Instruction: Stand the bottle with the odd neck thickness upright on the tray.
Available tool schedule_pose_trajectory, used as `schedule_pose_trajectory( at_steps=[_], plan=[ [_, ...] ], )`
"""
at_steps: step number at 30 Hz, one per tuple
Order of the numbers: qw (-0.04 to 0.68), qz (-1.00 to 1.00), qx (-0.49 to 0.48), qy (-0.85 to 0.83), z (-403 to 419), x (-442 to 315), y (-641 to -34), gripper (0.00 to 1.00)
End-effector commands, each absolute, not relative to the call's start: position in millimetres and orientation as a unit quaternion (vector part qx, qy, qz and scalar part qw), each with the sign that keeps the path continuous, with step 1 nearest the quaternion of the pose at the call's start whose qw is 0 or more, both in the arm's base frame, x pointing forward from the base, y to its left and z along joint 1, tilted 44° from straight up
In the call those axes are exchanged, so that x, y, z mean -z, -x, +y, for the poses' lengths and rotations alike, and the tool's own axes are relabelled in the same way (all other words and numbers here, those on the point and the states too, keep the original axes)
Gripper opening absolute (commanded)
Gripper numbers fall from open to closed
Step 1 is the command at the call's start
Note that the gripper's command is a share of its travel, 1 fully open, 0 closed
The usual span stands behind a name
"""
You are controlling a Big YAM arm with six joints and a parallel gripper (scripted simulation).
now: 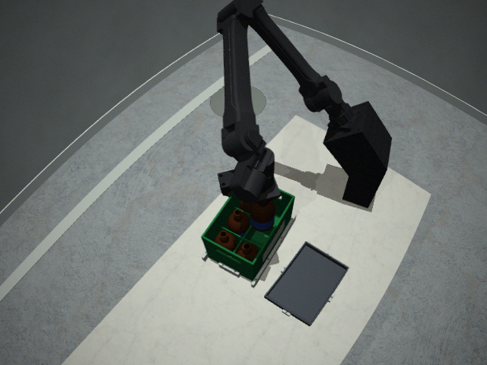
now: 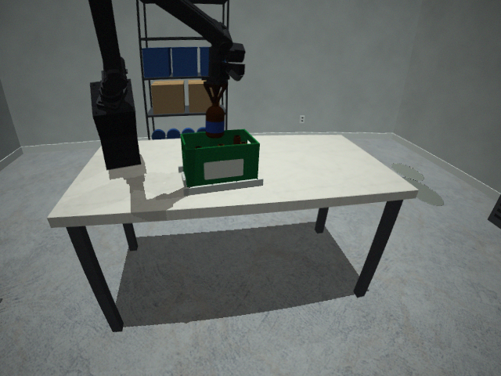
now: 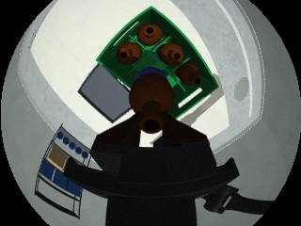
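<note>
Above the green plastic crate (image 1: 208, 247) (image 2: 194, 170) (image 3: 105, 53), the black two-fingered end effector (image 1: 257, 198) (image 2: 214, 99) (image 3: 151, 127) is pinching a brown bottle with a blue band (image 1: 262, 215) (image 2: 214, 121) (image 3: 151, 94) by its neck! The bottle hangs upright, long axis vertical, mouth up between the fingers, base down, just over the crate's rim in the exterior view. Below, four more brown bottles stand in their compartments, mouths up, among them one (image 1: 238, 221) (image 3: 171, 54) in the middle and two (image 1: 224, 239) (image 3: 150, 34) (image 1: 246, 249) (image 3: 129, 53) at the end away from the arm. Near the crate lies the flat dark grey rectangular tray (image 1: 308, 283) (image 3: 104, 93), level, carrying no bottle! All this on a pale, faintly veined worktop (image 1: 176, 298) (image 2: 315, 170) (image 3: 61, 52) with dark legs. Out in the room: mottled grey-blue floor (image 1: 137, 196) (image 2: 243, 348), plain grey walls (image 2: 323, 73), and a dark metal shelf rack (image 2: 141, 60) (image 3: 47, 141) bearing blue bins (image 2: 185, 61) and tan boxes (image 2: 167, 98).
</note>
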State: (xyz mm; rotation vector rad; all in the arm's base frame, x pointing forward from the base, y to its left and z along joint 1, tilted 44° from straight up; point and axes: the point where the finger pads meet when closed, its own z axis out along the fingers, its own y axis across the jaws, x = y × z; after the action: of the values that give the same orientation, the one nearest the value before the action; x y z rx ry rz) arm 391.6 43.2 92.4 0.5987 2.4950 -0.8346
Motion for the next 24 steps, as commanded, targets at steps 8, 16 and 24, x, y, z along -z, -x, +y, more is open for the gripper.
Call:
schedule_pose_trajectory(
  at_steps=[8, 16, 24],
  plan=[
    [0.256, 0.900, 0.276, -0.221, 74.0, -130.2, -405.5, 0.00],
    [0.256, 0.900, 0.275, -0.221, 76.9, -133.5, -404.0, 0.00],
    [0.257, 0.900, 0.274, -0.221, 77.5, -134.0, -404.2, 0.00]
  ],
)
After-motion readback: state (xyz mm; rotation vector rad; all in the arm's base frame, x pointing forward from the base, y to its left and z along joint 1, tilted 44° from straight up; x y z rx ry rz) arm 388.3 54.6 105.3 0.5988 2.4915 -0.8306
